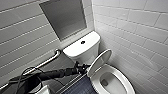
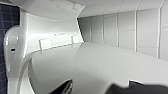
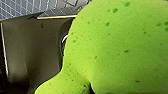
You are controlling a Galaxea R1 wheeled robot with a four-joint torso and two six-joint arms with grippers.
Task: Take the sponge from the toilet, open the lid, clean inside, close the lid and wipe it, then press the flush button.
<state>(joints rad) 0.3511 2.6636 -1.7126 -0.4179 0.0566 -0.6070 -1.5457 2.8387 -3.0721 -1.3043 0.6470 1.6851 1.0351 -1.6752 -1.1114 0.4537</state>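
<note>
The left hand (image 1: 84, 67) is at the half-raised lid (image 1: 100, 61), grip impossible to tell; the right hand holds the sponge (image 3: 120, 47).

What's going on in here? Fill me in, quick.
A robot is working on a toilet. Its left gripper is at the edge of the lid, which stands tilted partway up over the bowl. A green sponge sits close against the right wrist camera, seemingly held by the right gripper. The bowl is uncovered, and nothing touches the flush button on the tank.
</note>
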